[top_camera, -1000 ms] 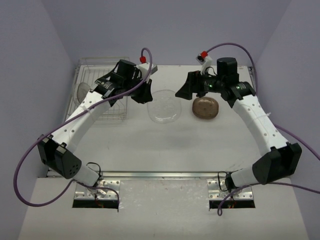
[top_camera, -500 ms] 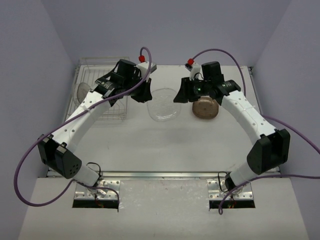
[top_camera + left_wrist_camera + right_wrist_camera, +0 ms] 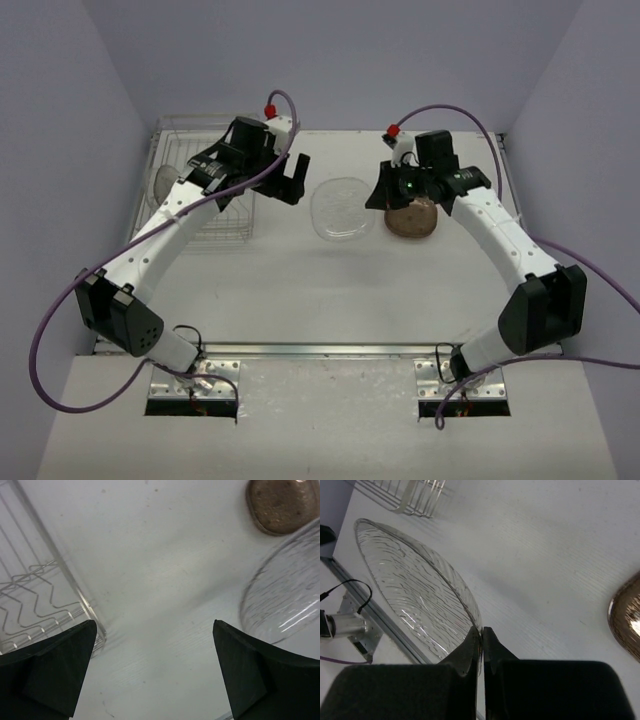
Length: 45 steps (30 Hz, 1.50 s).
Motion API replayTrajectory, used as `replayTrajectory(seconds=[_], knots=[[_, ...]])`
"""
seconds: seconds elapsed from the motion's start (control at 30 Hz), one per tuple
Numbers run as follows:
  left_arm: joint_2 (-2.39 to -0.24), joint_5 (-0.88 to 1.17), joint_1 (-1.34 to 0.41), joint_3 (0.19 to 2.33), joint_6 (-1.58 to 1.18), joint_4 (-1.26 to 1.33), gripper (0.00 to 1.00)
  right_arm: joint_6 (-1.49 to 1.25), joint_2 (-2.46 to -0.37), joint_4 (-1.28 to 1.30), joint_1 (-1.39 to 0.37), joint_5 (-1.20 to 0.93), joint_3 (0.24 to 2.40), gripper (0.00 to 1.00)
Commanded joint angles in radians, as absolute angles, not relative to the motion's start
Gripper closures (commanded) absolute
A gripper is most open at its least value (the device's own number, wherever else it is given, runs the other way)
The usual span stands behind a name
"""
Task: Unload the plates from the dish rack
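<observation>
The right hand (image 3: 482, 637) is pinched together on the rim of a round, clear plate (image 3: 415, 590) of ribbed translucent material, its two dark fingers meeting across the thin edge. The left hand (image 3: 287, 188) stands wide apart just beside the plate's other side, gripping nothing. The clear plate is out over the white counter (image 3: 330, 290), between the two hands and apart from the silver wire dish rack (image 3: 200, 215). Whether its underside rests on the counter cannot be told. A speckled brown plate (image 3: 410, 218) lies flat on the counter just beside it, and a smoky grey plate (image 3: 163, 183) shows at the rack's left edge.

The clear plate looks light and stiff, but smooth, likely slippery, and probably brittle if knocked. Held at one point on the rim it could swing or slide between the pads, so a deeper bite across the rim and a low, gentle set-down seem safest. The grey plate would best be taken by its exposed upper rim.
</observation>
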<state>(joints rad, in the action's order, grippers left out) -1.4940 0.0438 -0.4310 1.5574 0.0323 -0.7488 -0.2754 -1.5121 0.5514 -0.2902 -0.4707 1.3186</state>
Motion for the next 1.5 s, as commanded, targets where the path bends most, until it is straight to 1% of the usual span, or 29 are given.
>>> replayTrajectory(seconds=[0.0,0.07,0.1,0.23,0.57,0.83,1.1,1.17,1.2,1.23,1.27,1.3,1.33,1.37,1.47], knots=[[-1.479,-0.083,-0.323,1.578,-0.039,-0.699,0.00,-0.203,-1.506,0.574,-0.133,-0.421,1.284,1.00],[-1.489,-0.049,-0.257,1.577,-0.061,-0.707,0.00,-0.164,-1.556,0.601,-0.040,-0.401,1.279,1.00],[-1.495,-0.033,-0.237,1.576,-0.069,-0.712,0.00,-0.152,-1.571,0.609,-0.020,-0.397,1.283,1.00],[-1.493,-0.005,-0.219,1.554,-0.077,-0.703,0.00,-0.138,-1.666,0.653,0.111,-0.436,1.320,1.00],[-1.472,-0.005,-0.219,1.534,-0.076,-0.699,0.00,-0.139,-1.884,0.705,0.185,-0.477,1.442,1.00],[-1.457,-0.005,-0.219,1.508,-0.075,-0.690,0.00,-0.169,-1.972,0.721,0.213,-0.515,1.528,1.00],[-1.457,-0.006,-0.219,1.503,-0.072,-0.687,0.00,-0.129,-2.056,0.775,0.218,-0.531,1.641,0.99],[-1.459,-0.006,-0.219,1.503,-0.074,-0.687,0.00,-0.117,-2.088,0.794,0.219,-0.526,1.687,0.88],[-1.459,-0.006,-0.219,1.505,-0.074,-0.687,0.00,-0.112,-2.095,0.808,0.218,-0.520,1.699,0.79],[-1.459,-0.005,-0.219,1.508,-0.075,-0.689,0.00,-0.106,-2.106,0.816,0.218,-0.507,1.723,0.49],[-1.457,-0.005,-0.219,1.508,-0.075,-0.689,0.00,-0.103,-2.106,0.823,0.218,-0.500,1.733,0.48],[-1.456,-0.017,-0.218,1.509,-0.077,-0.689,0.00,-0.102,-2.102,0.834,0.219,-0.491,1.742,0.29],[-1.453,-0.030,-0.217,1.509,-0.080,-0.689,0.00,-0.100,-2.094,0.840,0.219,-0.486,1.750,0.20],[-1.449,-0.045,-0.216,1.508,-0.083,-0.689,0.00,-0.098,-2.086,0.843,0.219,-0.482,1.757,0.17],[-1.429,-0.129,-0.203,1.506,-0.095,-0.681,0.00,-0.098,-2.033,0.850,0.218,-0.479,1.762,0.13]])
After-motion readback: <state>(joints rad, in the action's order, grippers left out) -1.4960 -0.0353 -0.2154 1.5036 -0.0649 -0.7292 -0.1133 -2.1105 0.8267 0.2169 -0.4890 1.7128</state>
